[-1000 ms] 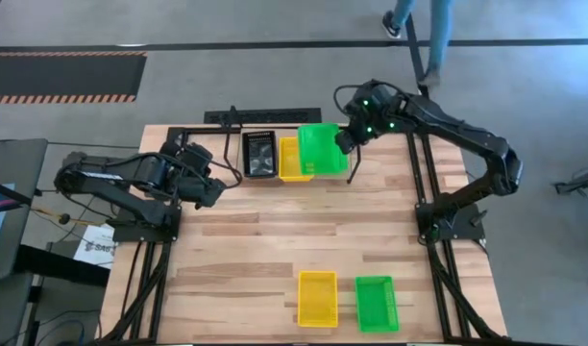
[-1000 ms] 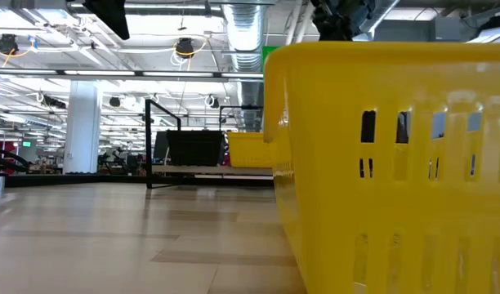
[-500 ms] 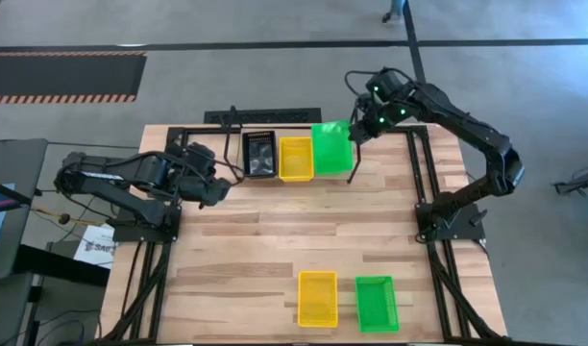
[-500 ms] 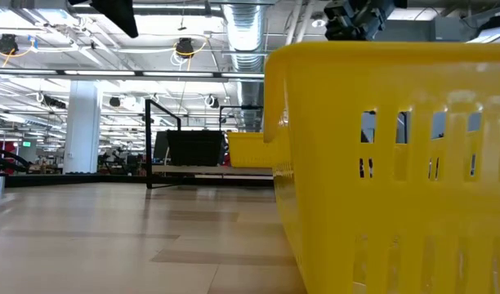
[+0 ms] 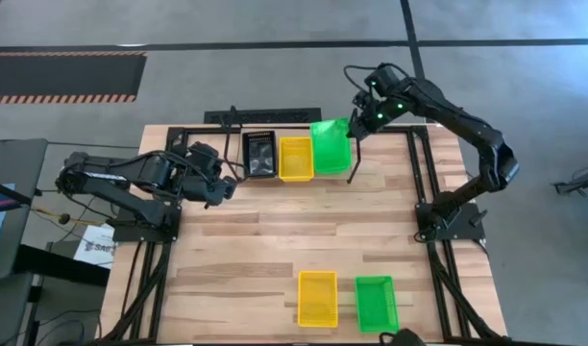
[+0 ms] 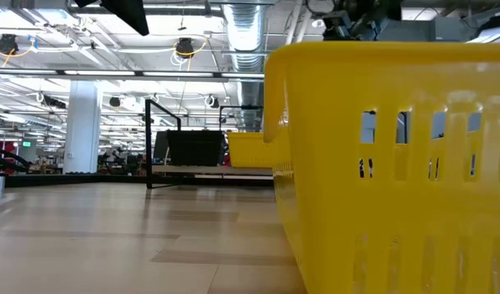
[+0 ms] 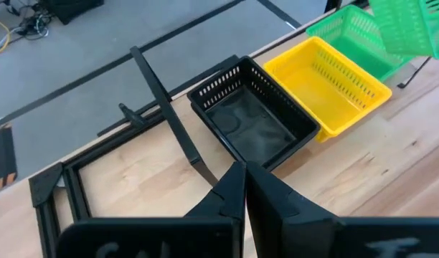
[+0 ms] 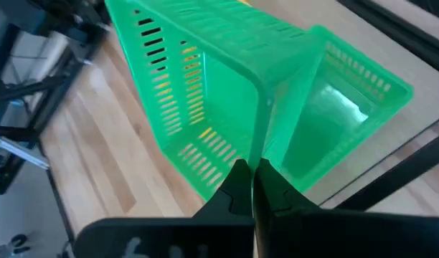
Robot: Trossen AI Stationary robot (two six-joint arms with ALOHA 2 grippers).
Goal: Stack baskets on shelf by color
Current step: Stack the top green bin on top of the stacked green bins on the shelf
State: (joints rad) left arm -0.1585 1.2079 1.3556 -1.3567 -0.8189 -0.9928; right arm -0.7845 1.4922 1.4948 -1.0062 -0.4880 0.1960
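Observation:
My right gripper (image 5: 356,123) is over the right end of the shelf (image 5: 217,117), shut on a bright green basket (image 5: 330,144) that tilts above another green basket (image 8: 348,118) standing on the shelf board. A yellow basket (image 5: 295,157) and a black basket (image 5: 259,154) stand beside it on the shelf. Another yellow basket (image 5: 317,298) and a green one (image 5: 376,303) rest on their bottoms near the table's near edge. My left gripper (image 5: 222,183) is shut, hovers left of the black basket (image 7: 252,125) and touches nothing. My right gripper pinches the rim of one wall (image 8: 257,140) of the green basket between its two fingers, one on each side of the wall. The fingers come from above and from the table's right. The basket hangs tilted over the green basket (image 7: 345,32) below; whether the two touch, I cannot tell.
The shelf's black rods and an upright loop (image 7: 166,107) stand close in front of my left gripper. The near yellow basket (image 6: 389,163) fills much of the low view. Bare wooden tabletop (image 5: 294,231) lies between the shelf and the near baskets.
My right gripper has carried the green basket toward the table's right and far edge, off the yellow basket and over the green one on the shelf; the basket now shows less steeply tipped. My left gripper has drifted slightly right, toward the black basket.

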